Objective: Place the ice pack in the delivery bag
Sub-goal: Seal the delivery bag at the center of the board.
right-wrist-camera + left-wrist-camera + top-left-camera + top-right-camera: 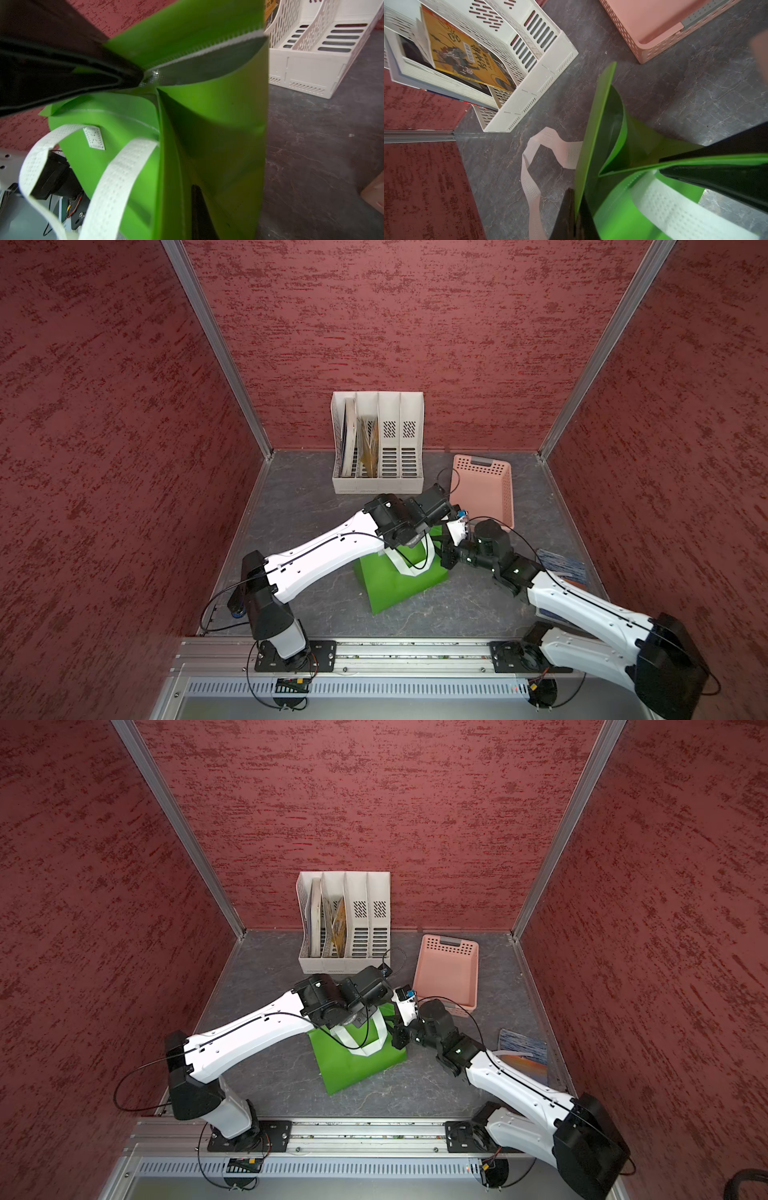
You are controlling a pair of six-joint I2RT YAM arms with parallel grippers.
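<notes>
At the centre of the dark grey, pale-veined tabletop (299, 510) stands the bright green delivery bag (395, 585), upright and leaning a little, one white handle (409, 568) looped over its near face. Both arms meet above its upper right corner.

From the left wrist view, the left gripper (660, 164) is pinched closed on the bag's green rim, the fabric sandwiched between its black fingers. From the right wrist view, the right gripper (141, 76) is likewise clamped tight on the rim, where silver lining shows at a seam. The bag's second handle (529, 187) trails on the tabletop.

Dark red, rough-textured walls (415, 323) close the cell on three sides, joined by aluminium corner posts (216, 348). An aluminium rail (415, 651) runs along the lower edge of both top views and carries the two arm bases.

Against the back wall, above the bag in the frame, sits a white file rack (376, 485) with books in its two left compartments. Just to its right lies a pink perforated basket (505, 497). At the right edge of the tabletop, partly under the right forearm, lies a flat blue-streaked item (521, 1046); whether it is the ice pack I cannot tell.
</notes>
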